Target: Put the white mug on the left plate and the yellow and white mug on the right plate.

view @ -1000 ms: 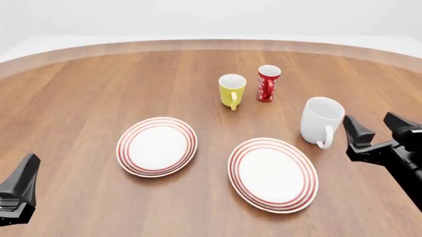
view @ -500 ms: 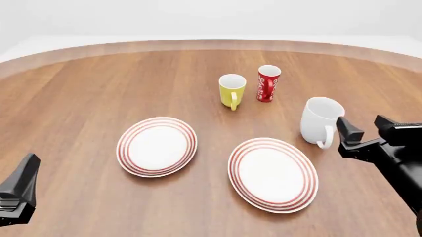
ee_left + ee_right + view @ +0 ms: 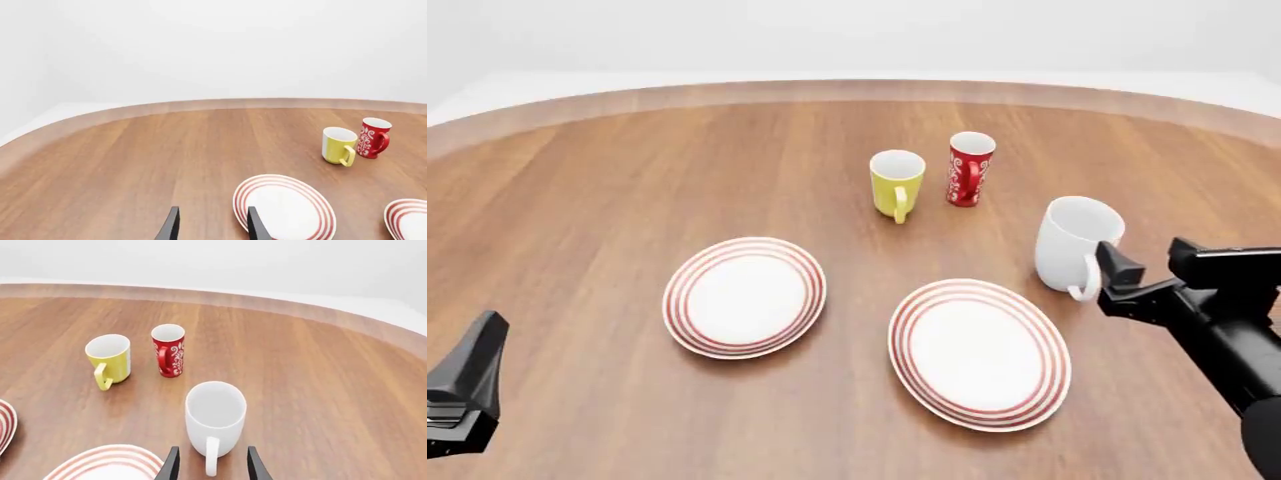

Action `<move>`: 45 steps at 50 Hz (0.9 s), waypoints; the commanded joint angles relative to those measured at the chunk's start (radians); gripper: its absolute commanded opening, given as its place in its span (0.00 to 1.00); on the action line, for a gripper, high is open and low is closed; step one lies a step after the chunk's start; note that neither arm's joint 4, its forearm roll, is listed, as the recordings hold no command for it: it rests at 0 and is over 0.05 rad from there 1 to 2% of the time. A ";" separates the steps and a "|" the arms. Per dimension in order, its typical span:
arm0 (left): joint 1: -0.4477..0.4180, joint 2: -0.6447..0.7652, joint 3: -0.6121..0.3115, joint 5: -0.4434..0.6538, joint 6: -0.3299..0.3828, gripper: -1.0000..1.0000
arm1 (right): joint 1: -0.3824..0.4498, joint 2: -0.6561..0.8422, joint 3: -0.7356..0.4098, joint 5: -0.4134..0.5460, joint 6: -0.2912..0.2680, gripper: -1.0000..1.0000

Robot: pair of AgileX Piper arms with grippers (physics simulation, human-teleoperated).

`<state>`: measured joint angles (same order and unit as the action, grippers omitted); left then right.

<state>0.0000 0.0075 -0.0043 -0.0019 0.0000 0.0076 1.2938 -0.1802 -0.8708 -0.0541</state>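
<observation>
White mug (image 3: 215, 418) handle between fingers (image 3: 171, 466), seemingly.

Simulated tabletop — bare wooden table (image 3: 627, 180), blank white backdrop.

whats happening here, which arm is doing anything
The right gripper, jaws open, is lined up on the handle of the white mug, which stands on the table beside the right plate. The left gripper hangs open near the left plate. Both plates are empty; the yellow and white mug stands untouched.
</observation>
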 commanded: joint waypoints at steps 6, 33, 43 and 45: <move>0.000 0.000 0.000 0.000 0.000 1.00 | 0.008 0.130 -0.032 -0.067 0.004 1.00; 0.000 0.000 0.000 0.000 0.000 1.00 | -0.016 0.323 -0.077 -0.161 0.011 1.00; 0.000 0.000 0.000 0.000 0.000 1.00 | -0.013 0.380 -0.080 -0.192 0.013 1.00; 0.000 0.000 0.000 0.000 0.000 1.00 | -0.013 0.399 -0.082 -0.200 0.014 1.00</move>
<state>0.0000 0.0075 -0.0043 -0.0019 0.0000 -0.0029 1.6289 -0.2554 -1.0382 -0.0436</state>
